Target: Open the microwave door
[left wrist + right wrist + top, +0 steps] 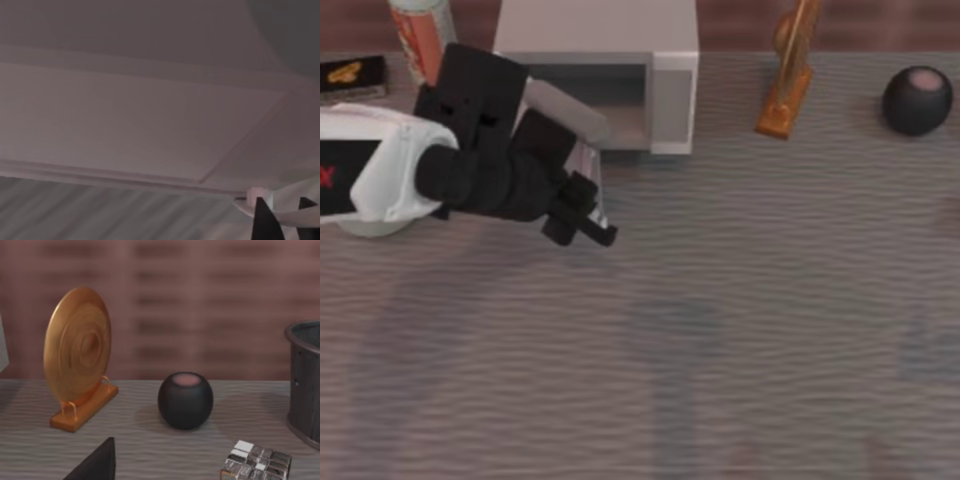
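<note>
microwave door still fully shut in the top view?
No, the microwave door is swung out from the microwave, exposing the cavity, with the left gripper at its edge.

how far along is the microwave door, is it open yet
Partly done: the microwave shows its cavity, and the microwave door has swung out toward the table's front. In hand: the left gripper is at the door's free edge, its fingers at the handle. Left: perhaps widening the swing, then letting go. The right arm is out of the top view.
</note>
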